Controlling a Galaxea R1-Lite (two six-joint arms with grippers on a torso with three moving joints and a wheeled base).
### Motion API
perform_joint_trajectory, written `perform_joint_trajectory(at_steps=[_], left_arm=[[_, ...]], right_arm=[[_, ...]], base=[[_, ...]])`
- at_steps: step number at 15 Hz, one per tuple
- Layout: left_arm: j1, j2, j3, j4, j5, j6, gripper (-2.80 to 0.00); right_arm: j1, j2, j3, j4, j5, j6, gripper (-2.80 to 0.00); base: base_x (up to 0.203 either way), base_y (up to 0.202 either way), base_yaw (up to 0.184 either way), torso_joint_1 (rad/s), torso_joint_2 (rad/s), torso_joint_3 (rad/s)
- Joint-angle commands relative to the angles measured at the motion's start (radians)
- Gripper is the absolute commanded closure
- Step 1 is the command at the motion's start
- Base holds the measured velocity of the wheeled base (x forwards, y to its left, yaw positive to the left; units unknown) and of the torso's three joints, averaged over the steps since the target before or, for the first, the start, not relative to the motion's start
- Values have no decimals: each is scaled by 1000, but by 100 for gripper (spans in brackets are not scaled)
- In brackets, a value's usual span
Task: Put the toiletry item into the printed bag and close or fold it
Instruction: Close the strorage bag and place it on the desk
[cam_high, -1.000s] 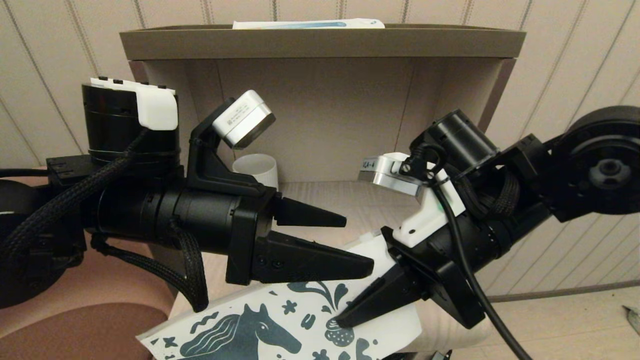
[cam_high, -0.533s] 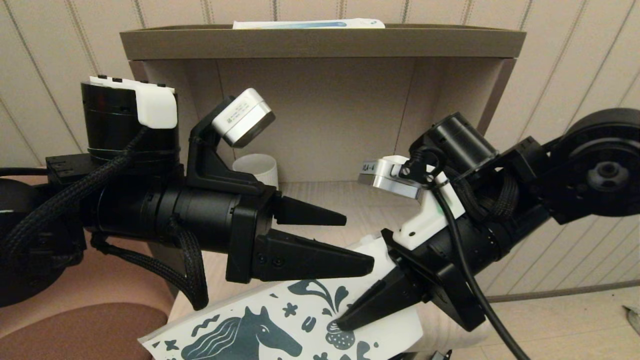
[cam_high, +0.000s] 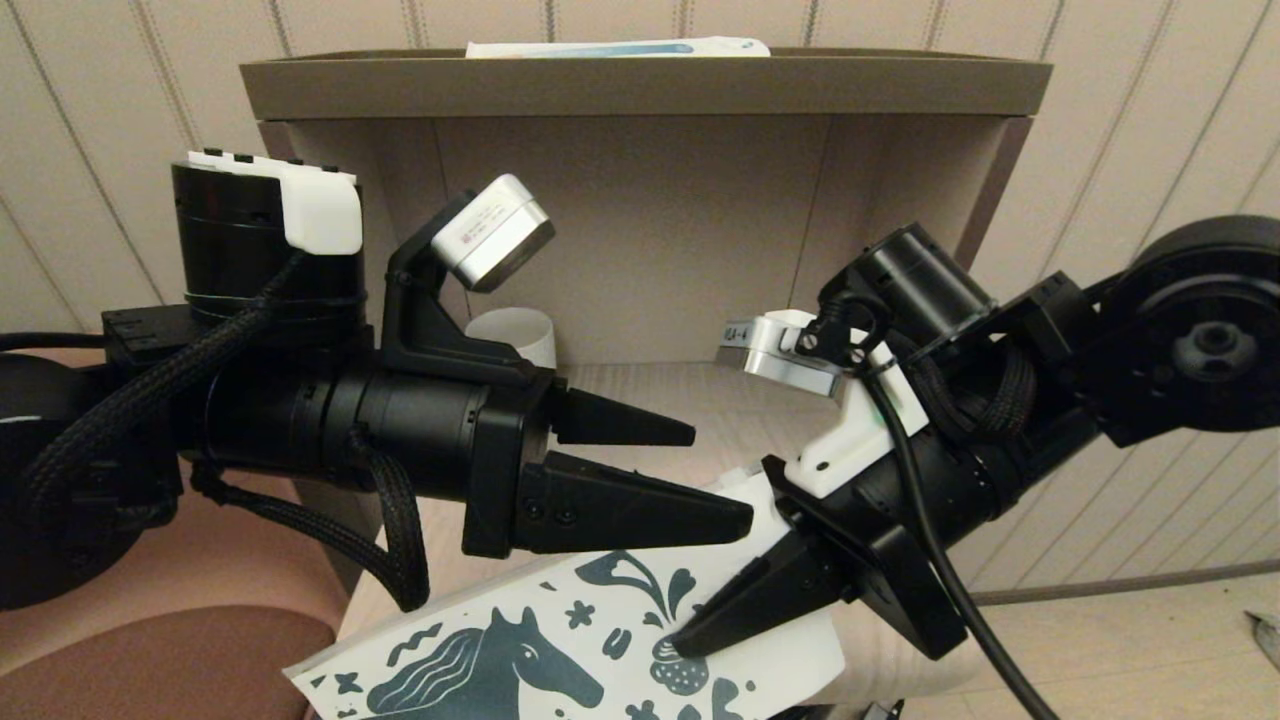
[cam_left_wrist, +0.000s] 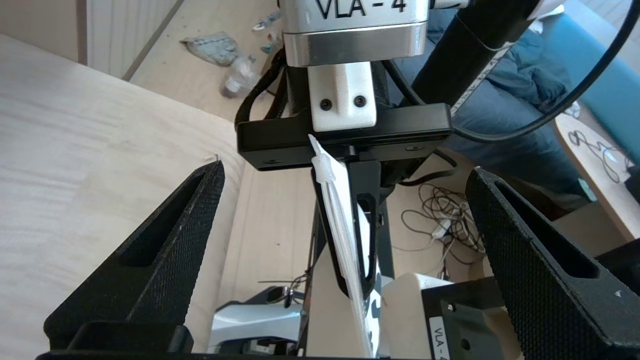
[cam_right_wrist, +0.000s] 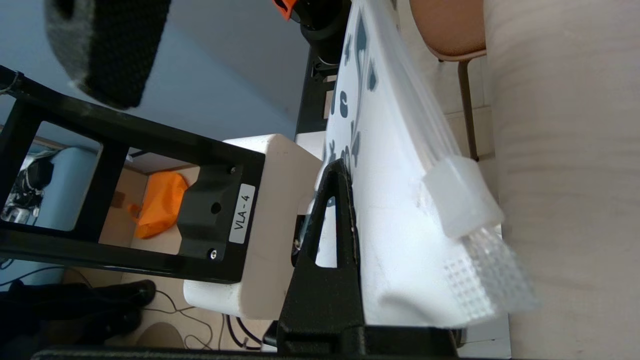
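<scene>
Head view: the right gripper (cam_high: 690, 635) is clamped on one end of the printed bag (cam_high: 560, 650), its dark finger lying across the white face beside a teal motif; the right wrist view shows the same pinch, with the bag's white zip slider (cam_right_wrist: 462, 202) close to the finger. The bag is held in the air in front of the wooden table (cam_high: 700, 405), its horse print facing the robot and its far end sloping down toward the robot's left. The left gripper (cam_high: 715, 475) hovers just above the bag with its fingers spread apart and nothing between them. Behind the left arm a white cup (cam_high: 515, 335) stands on the table under the shelf (cam_high: 640, 85), where a white and blue tube (cam_high: 615, 46) lies on top.
</scene>
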Motion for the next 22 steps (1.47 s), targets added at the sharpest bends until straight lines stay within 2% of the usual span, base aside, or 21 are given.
perform_joint_trajectory(at_steps=[1,4,22], left_arm=[[0,6,-2,-4,0,-2,-280],[0,17,-9,-2,34,0,-280],[0,12,2,-6,32,6,-280]], right_arm=[[0,1,-4,-4,3,0,0],[-1,1,0,-18,-2,4,0],[0,-8,6,-19,-3,11,0]], base=[[0,0,0,0,0,0],[0,0,0,0,0,0],[0,0,0,0,0,0]])
